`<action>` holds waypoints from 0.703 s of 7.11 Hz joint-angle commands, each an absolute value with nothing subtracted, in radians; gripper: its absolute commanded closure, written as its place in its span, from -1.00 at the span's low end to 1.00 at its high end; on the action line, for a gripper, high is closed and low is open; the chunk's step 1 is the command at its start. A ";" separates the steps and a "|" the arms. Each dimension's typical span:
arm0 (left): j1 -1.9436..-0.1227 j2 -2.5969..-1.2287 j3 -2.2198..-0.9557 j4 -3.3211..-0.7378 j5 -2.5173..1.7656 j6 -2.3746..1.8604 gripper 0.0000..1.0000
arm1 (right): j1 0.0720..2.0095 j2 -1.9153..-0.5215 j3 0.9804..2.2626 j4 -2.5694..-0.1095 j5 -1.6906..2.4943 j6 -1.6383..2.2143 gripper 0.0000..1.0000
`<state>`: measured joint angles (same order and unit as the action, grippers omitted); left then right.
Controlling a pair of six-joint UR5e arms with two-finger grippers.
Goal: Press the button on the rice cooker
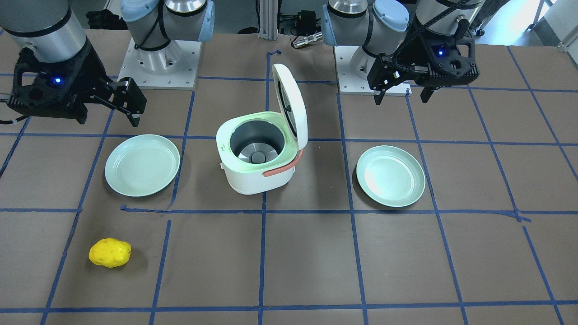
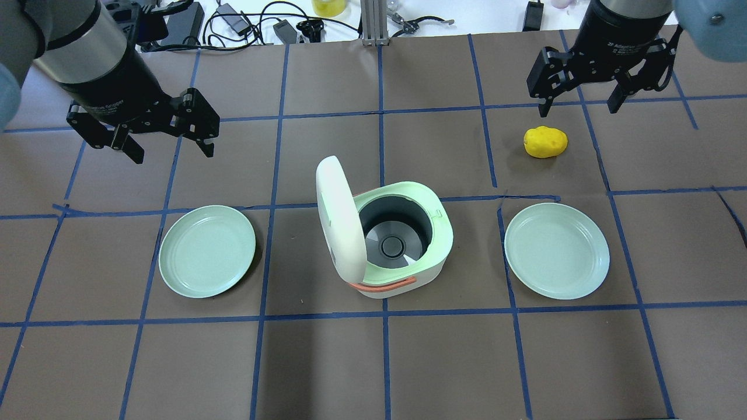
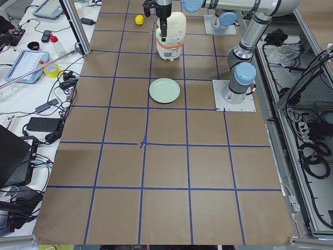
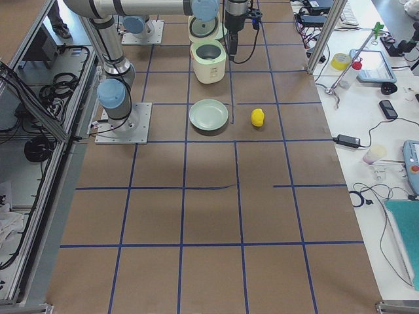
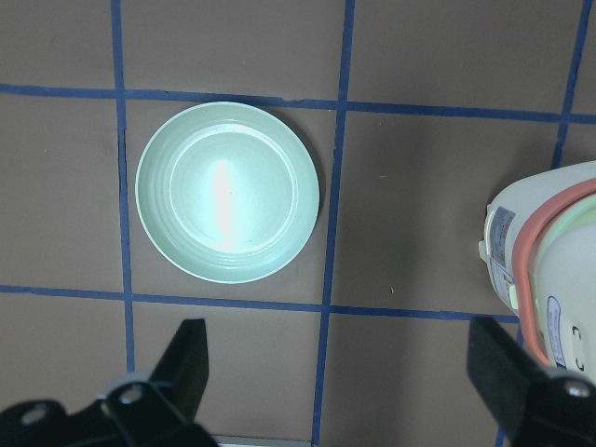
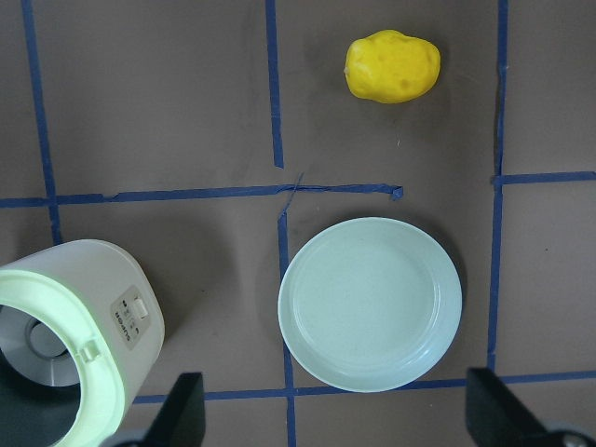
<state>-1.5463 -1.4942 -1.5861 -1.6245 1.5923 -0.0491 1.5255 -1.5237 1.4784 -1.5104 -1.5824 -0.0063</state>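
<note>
Faint white "Adaptive Gripper" print on black two-finger right gripper and left gripper; grey side label of white rice cooker too small to read.

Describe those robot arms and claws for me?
The left arm and right arm are silver tubes with pale blue joint caps. The left gripper and right gripper are black, two-fingered, each with a blue light and white lettering; a black cable runs to the left one.
</note>
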 commanded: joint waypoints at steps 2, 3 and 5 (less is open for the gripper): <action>-1.546 -1.494 -1.586 -1.624 1.592 -0.049 -1.00 | 1.528 -1.531 1.480 -1.497 -1.560 0.011 -1.00; -1.546 -1.496 -1.586 -1.624 1.592 -0.049 -1.00 | 1.528 -1.531 1.482 -1.499 -1.562 0.009 -1.00; -1.546 -1.496 -1.586 -1.624 1.592 -0.049 -1.00 | 1.526 -1.529 1.482 -1.497 -1.565 0.005 -1.00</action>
